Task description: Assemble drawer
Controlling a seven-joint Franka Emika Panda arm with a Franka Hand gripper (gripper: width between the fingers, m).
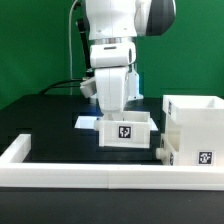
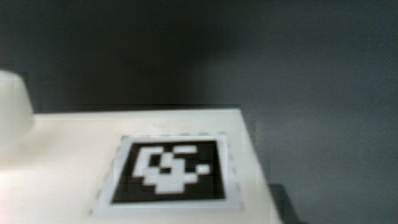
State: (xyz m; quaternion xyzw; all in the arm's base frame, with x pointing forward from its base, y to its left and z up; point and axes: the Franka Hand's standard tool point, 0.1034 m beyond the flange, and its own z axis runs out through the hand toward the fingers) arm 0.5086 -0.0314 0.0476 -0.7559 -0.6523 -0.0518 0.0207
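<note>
Green backdrop (image 1: 30, 40) behind, black bench (image 1: 40, 110) below. Clock bearings are read on the exterior view's face, centred on the tagged tray.

- A long white rail (image 1: 70, 172) edges the bench along the near side and turns a corner at about 8 o'clock.
- The tray (image 1: 143, 134) is held upright above mid-bench by my gripper, open side up. Its front wall faces the exterior camera and carries a black-and-white square tag (image 1: 124, 130).
- The tall boxy case (image 1: 193, 122) stands at 3 o'clock, just beside the tray, open top up. It has its own small tag (image 1: 206, 157) low on the near face.
- A low white part (image 1: 165, 150) sits at 4 o'clock, between the tray and the case. Too small to tell what it is or whether it touches either one.
- My arm (image 1: 115, 30) comes down from 12 o'clock. My gripper (image 1: 113, 108) hangs at the tray's rear rim, toward 11 o'clock. The fingertips go down behind the tray's front wall, and the jaws are nearly together, gripping the tray's rear wall.

The wrist view is blurred. A flat white tray surface (image 2: 71, 135) with the tag (image 2: 173, 170) fills the near part, and dark bench (image 2: 214, 50) lies beyond it. A pale rounded shape (image 2: 11, 105) at the picture's edge cannot be identified.
</note>
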